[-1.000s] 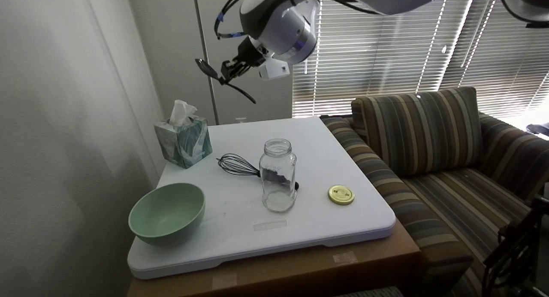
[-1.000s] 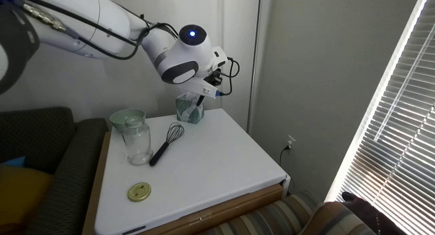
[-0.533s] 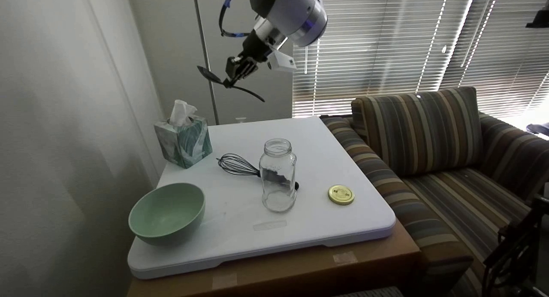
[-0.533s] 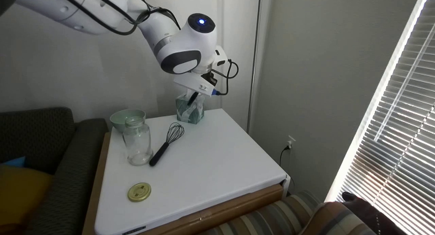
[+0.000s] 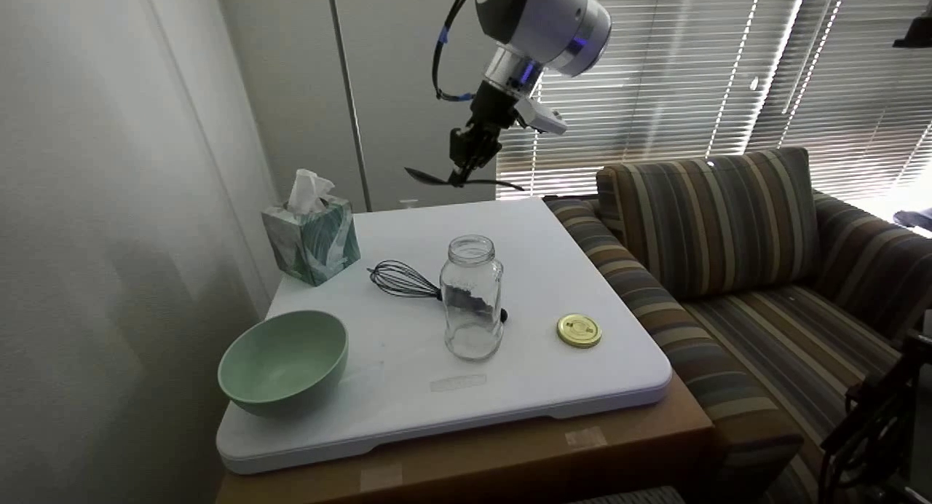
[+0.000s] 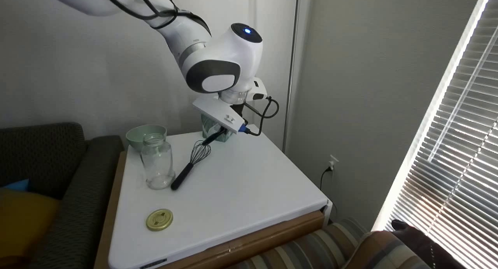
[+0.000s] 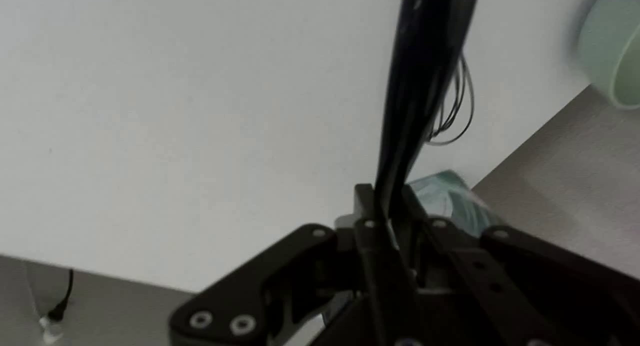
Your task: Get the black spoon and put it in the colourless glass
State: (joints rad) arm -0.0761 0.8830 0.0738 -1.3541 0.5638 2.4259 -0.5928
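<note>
Here, the robot gripper point(image 7: 387, 198) is clamped on the black spoon point(image 7: 425, 76), one fingertip pressed to each side of it. The spoon lies crosswise in that grip, raised well above the white table point(image 5: 393, 373). In an exterior view, its scoop end point(image 5: 427, 176) sticks out to the left of the fingertips, while the thinner handle runs out to the right, close to level, with its tip a little lower. The fingers hold it nearer the scoop than the handle's tip. In the wrist view, a long dark length of the spoon reaches from between the fingertips to the top edge.

A clear glass jar point(image 5: 472, 278) stands upright and uncapped on the table, lower than the spoon and well apart from it. A whisk point(image 5: 422, 289) lies behind the jar, its dark handle seen through the glass. A gold lid point(image 5: 579, 330) lies flat to the jar's right, and a green bowl point(image 5: 284, 362) sits to its left. Farther back, behind the bowl, stands a tissue box point(image 5: 320, 242) with a white tissue point(image 5: 309, 191) poking out of its top.
</note>
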